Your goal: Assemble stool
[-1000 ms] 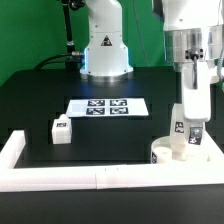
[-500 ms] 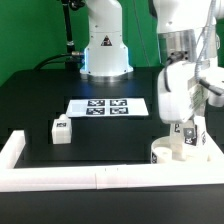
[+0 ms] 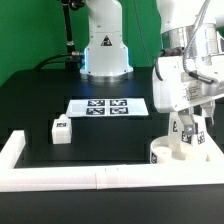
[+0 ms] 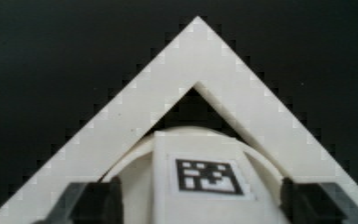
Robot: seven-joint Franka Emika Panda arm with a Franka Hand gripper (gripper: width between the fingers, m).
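Observation:
The stool's round white seat (image 3: pixel 162 155) lies in the corner of the rail at the exterior view's right. Two white tagged legs stand upright on it. My gripper (image 3: pixel 186 127) hangs at a tilt over one of them. In the wrist view the leg (image 4: pixel 201 170) fills the space between my two dark fingers (image 4: pixel 87 205), and my gripper (image 4: pixel 202 206) is closed on the leg. Another short tagged leg (image 3: pixel 61 131) lies loose on the black table at the exterior view's left.
The marker board (image 3: pixel 107 106) lies flat mid-table. A long white border rail (image 3: pixel 90 177) runs along the front and turns up at the left; its corner (image 4: pixel 194 50) shows behind the leg in the wrist view. The robot's base (image 3: pixel 104 55) stands at the back.
The hand has turned about its axis over one standing leg. Its jaws still hold the leg. The leg and seat have stayed in place.

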